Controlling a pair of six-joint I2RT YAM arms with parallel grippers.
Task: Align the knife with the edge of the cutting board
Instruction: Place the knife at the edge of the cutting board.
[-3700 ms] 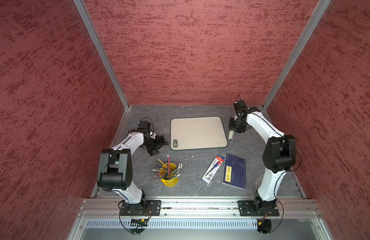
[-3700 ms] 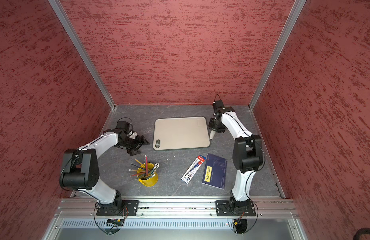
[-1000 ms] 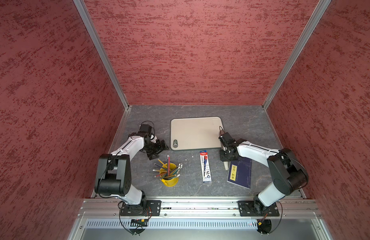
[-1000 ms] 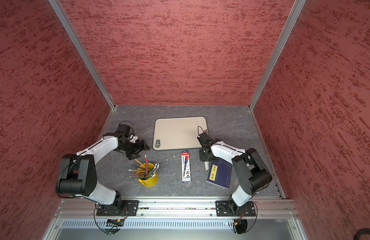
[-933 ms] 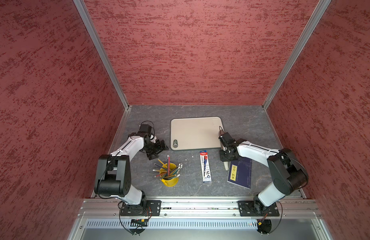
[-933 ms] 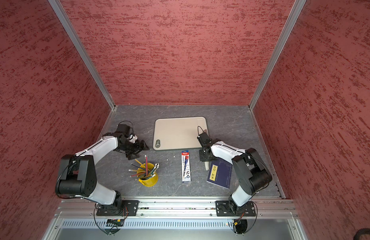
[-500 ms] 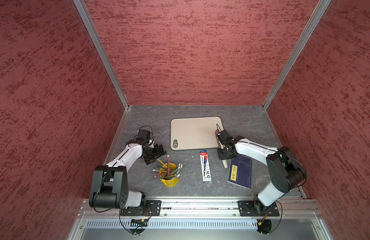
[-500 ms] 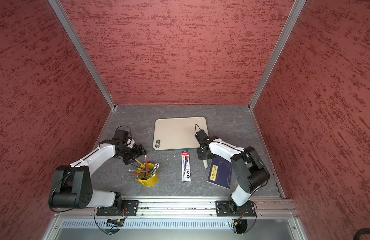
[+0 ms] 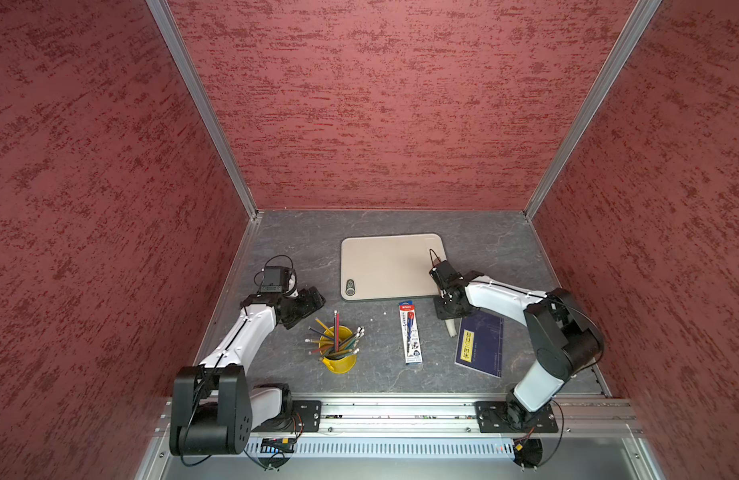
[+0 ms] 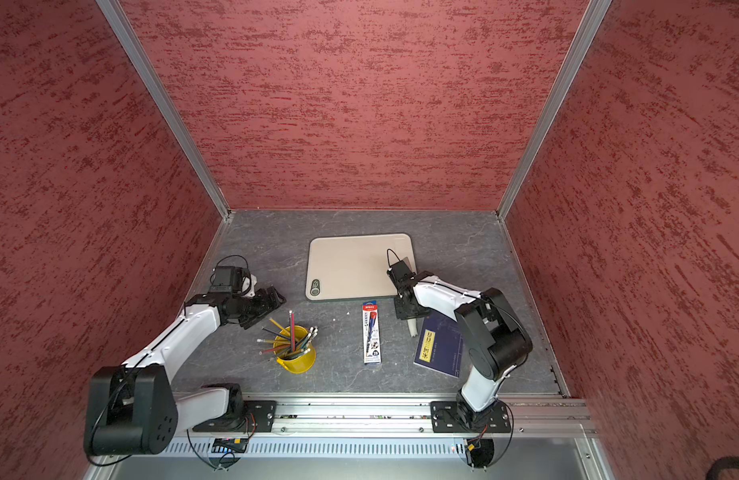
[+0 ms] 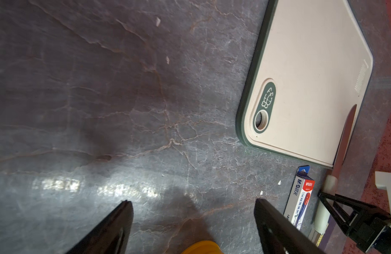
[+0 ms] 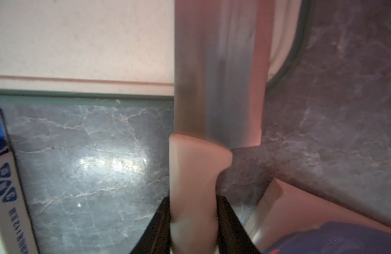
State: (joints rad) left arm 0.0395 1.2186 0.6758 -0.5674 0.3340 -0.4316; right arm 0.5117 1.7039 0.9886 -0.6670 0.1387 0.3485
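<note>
The beige cutting board (image 9: pixel 384 266) (image 10: pixel 351 266) lies flat at the middle back of the table. My right gripper (image 12: pixel 193 200) (image 9: pixel 446 309) is shut on the white handle of the knife (image 12: pixel 218 77). The shiny blade lies across the board's front right corner, roughly along its right edge (image 11: pixel 346 136). The handle end (image 9: pixel 451 328) sticks out toward the front over the table. In both top views the wrist hides most of the blade. My left gripper (image 11: pixel 192 201) (image 9: pixel 313 301) is open and empty, just above the table to the left of the board.
A yellow cup of pencils (image 9: pixel 338 353) stands close in front of the left gripper. A red-white-blue pen pack (image 9: pixel 410 332) lies just in front of the board. A dark blue notebook (image 9: pixel 480 345) lies beside the knife handle. Red walls enclose three sides.
Earlier the right gripper carried the knife from the board's right side to its front right corner, and the pen pack shifted. In the last second the left gripper drew away to the left, jaws opening wider.
</note>
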